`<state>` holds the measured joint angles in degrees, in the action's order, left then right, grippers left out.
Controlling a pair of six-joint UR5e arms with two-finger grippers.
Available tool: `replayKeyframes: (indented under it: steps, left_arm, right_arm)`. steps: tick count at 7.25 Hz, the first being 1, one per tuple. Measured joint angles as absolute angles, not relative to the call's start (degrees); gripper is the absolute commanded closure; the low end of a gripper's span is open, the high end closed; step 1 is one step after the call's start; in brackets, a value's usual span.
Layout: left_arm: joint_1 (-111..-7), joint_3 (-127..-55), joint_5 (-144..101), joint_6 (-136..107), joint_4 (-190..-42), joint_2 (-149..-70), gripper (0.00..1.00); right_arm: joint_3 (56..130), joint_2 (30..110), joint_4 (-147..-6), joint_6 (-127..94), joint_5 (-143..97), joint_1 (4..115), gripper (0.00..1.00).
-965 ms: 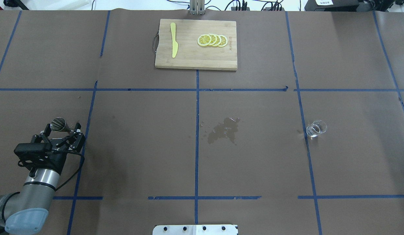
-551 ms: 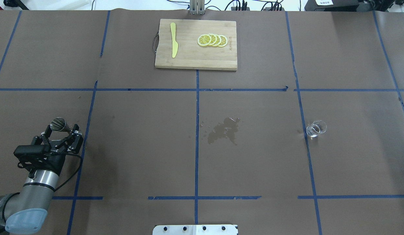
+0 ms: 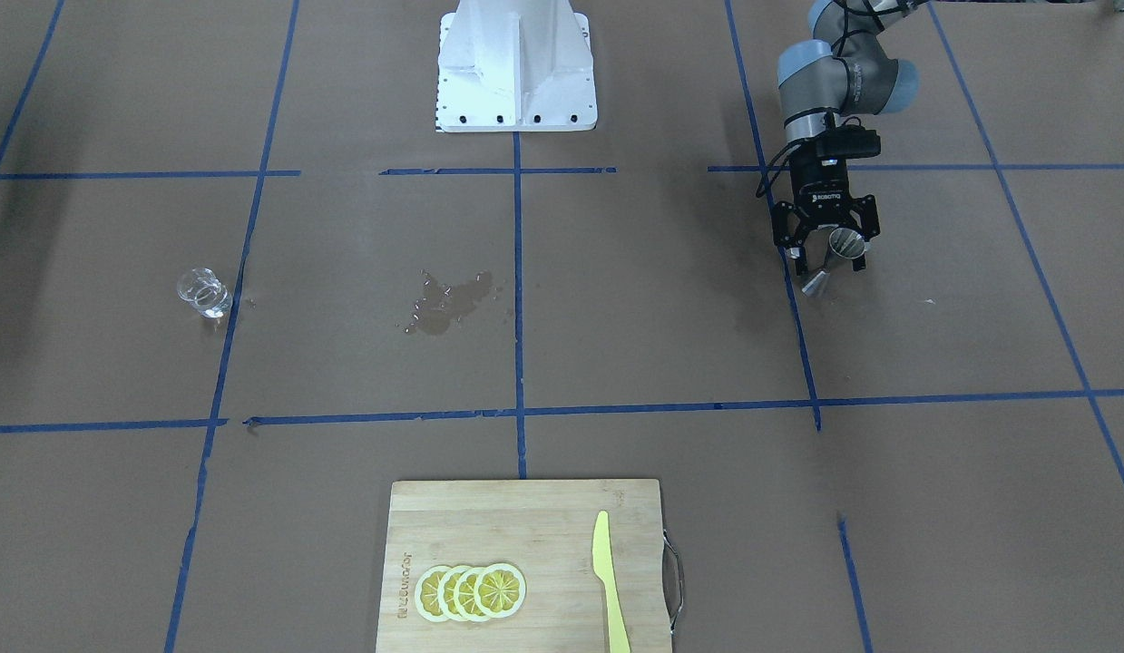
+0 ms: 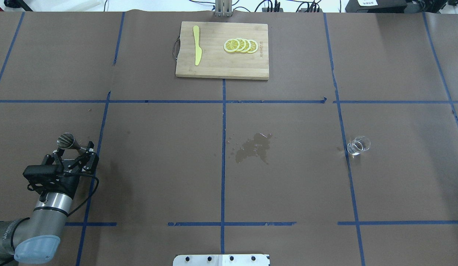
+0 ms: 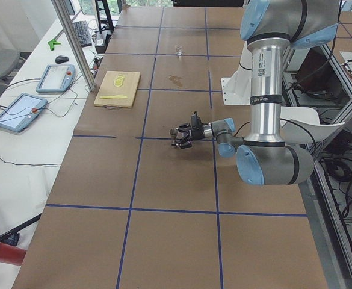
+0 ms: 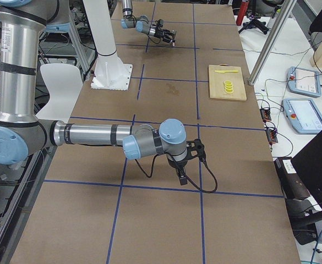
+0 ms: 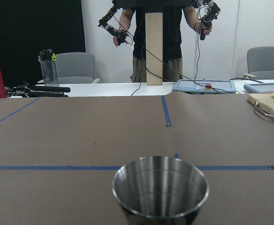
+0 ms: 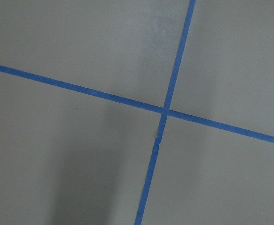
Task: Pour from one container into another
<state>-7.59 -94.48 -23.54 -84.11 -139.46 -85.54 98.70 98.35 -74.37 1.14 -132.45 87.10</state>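
The jigger stands just before the left gripper. Well to its right lies a puddle, farther right the glass cup; the cutting board sits far ahead-right.

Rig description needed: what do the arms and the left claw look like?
The left arm and right arm are silver tubes with pale blue joint caps. The left claw is black, with white lettering and a black cable.

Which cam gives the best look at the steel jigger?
Left wrist-mounted: the jigger is close and sharp, with its rim and inside clear, though the base is cropped. Front-facing shows its whole hourglass shape, but small; overhead shows mainly the upper cone. The side views show a mere speck; right wrist-mounted shows none of it.
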Motion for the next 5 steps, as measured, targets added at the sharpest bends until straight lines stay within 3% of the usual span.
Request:
replayKeyframes:
  steps: [1, 5]
  left_arm:
    - [-7.58, -94.28, -23.55, -84.11, -140.04, -85.61, 0.50]
    - [-7.56, -93.36, -23.48, -84.11, -142.24, -85.53, 0.51]
  right_arm:
    - [98.70, 98.33, -74.39, 1.14, -132.45, 87.10, 0.00]
    - [98.71, 98.20, -74.36, 1.14, -132.43, 87.10, 0.00]
